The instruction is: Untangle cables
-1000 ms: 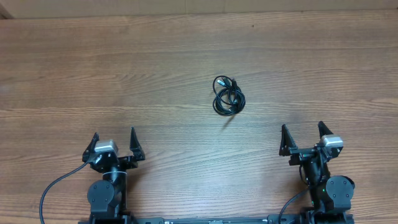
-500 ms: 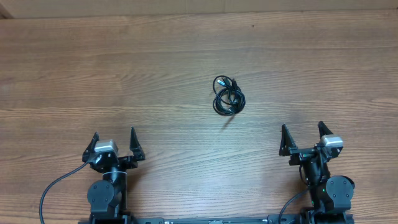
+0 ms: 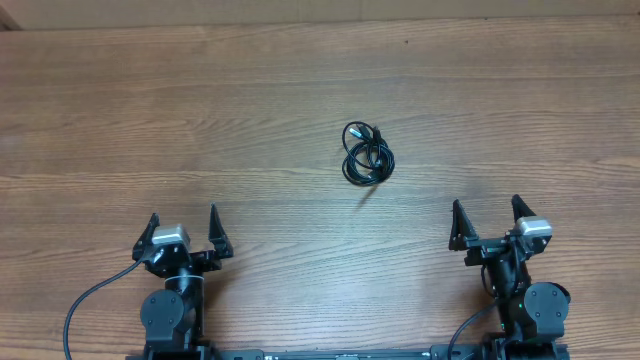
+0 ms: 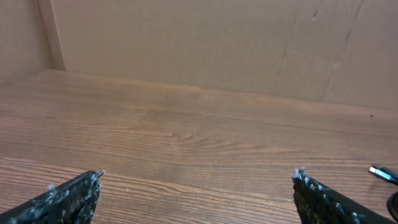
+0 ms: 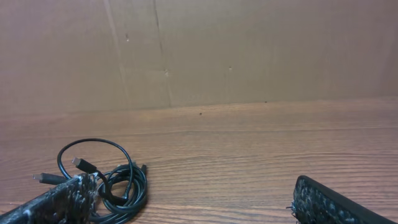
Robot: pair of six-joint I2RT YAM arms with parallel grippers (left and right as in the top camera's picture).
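Coiled black cables [image 3: 367,153] on the desk [image 3: 120,110], long axis running front to back, ahead between left fingers [image 3: 217,240] and right fingers [image 3: 458,232], nearer the right, both pairs spread wide, empty.

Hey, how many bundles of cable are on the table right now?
1: a small tangled coil of black cables on the wooden table, nearer the right gripper. None seems hidden.
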